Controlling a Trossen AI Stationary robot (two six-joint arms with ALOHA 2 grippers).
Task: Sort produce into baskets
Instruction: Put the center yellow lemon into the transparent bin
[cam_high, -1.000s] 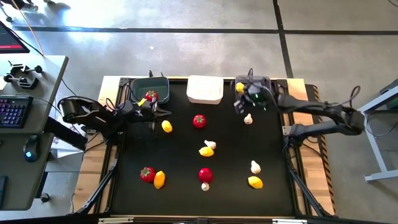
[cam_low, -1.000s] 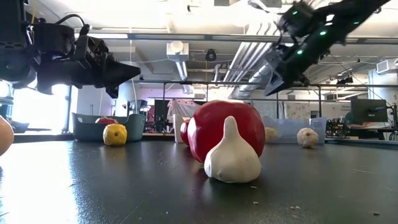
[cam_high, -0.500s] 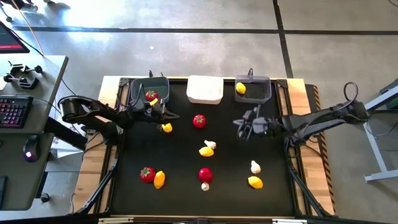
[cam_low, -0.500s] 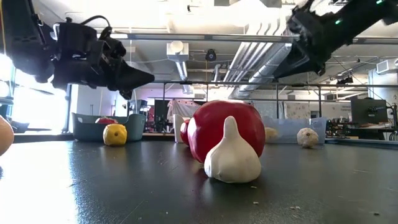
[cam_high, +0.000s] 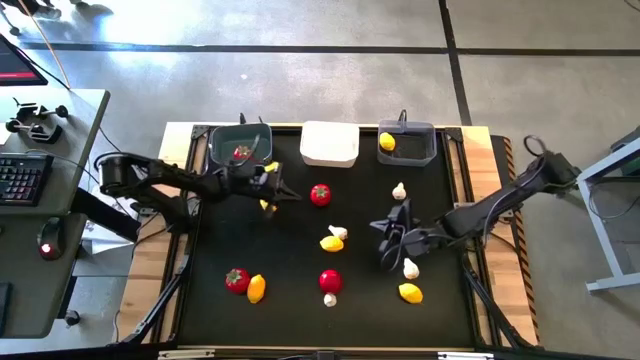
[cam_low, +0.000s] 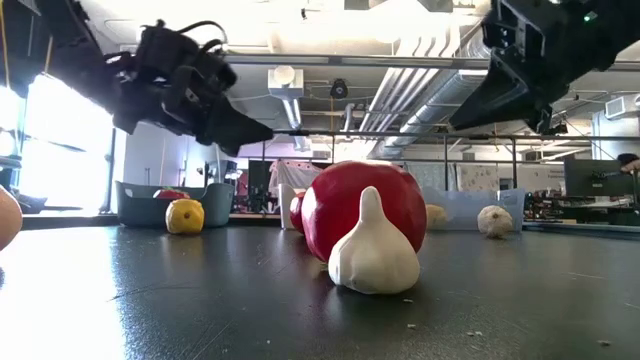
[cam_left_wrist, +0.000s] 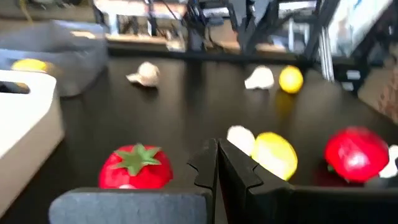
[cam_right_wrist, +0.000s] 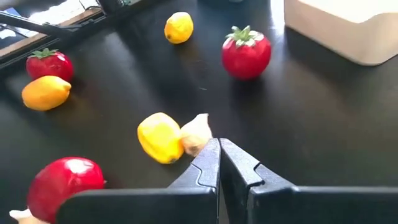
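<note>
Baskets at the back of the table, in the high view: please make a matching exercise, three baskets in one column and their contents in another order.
Baskets:
1. left grey basket
2. white basket
3. right grey basket

Contents:
A. one lemon
B. one tomato
C. no produce visible

Pairs: 1-B, 2-C, 3-A

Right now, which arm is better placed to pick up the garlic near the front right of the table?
The right arm. Its shut gripper hangs near that garlic, while the left gripper, also shut, is far across the table by the dark basket.
</note>
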